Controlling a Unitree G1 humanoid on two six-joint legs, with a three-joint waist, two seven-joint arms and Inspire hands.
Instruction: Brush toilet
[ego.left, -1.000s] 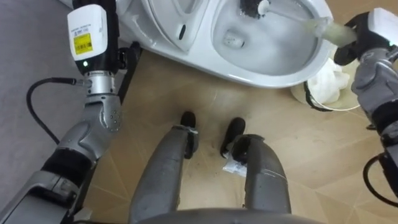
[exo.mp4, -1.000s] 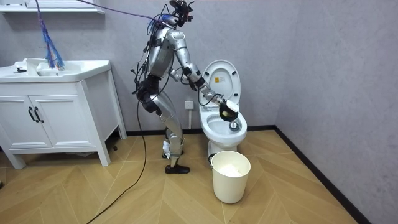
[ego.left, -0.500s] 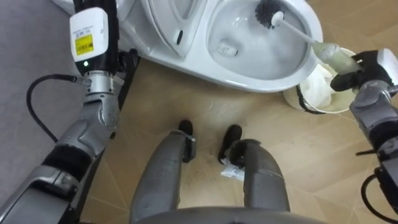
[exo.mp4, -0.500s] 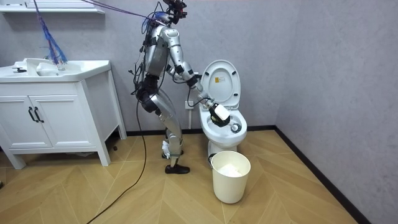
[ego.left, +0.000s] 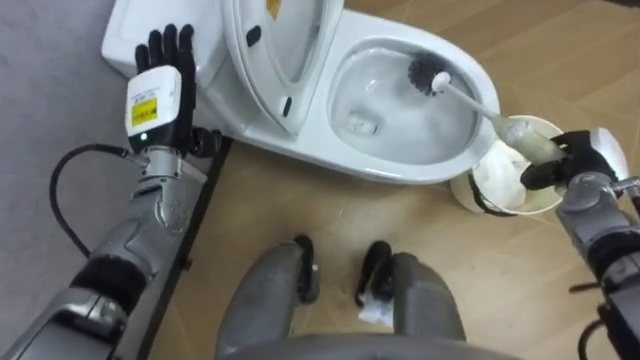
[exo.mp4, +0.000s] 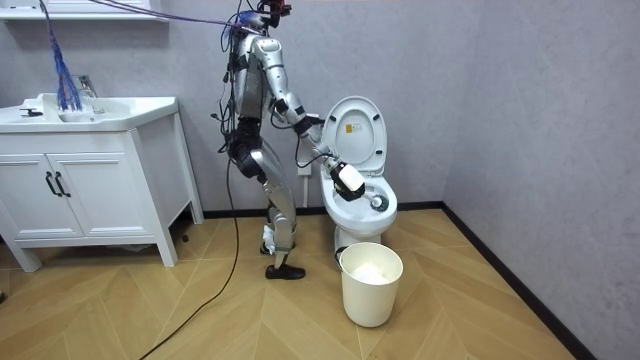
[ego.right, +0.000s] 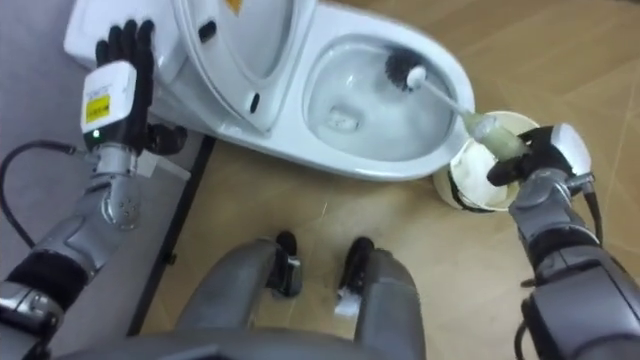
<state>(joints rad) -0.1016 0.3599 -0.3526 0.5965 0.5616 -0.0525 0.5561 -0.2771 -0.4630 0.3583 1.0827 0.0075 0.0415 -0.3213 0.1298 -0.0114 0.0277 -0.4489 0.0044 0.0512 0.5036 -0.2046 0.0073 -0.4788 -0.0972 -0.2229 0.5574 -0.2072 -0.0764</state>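
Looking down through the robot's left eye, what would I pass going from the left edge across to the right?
From the left: left hand, fingers straight, at the tank → raised toilet lid → head of the toilet brush inside the bowl → white bin → right hand, curled round the brush's handle.

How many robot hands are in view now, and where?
2: the left hand lies open over the toilet tank; the right hand is curled round the brush, above the bin.
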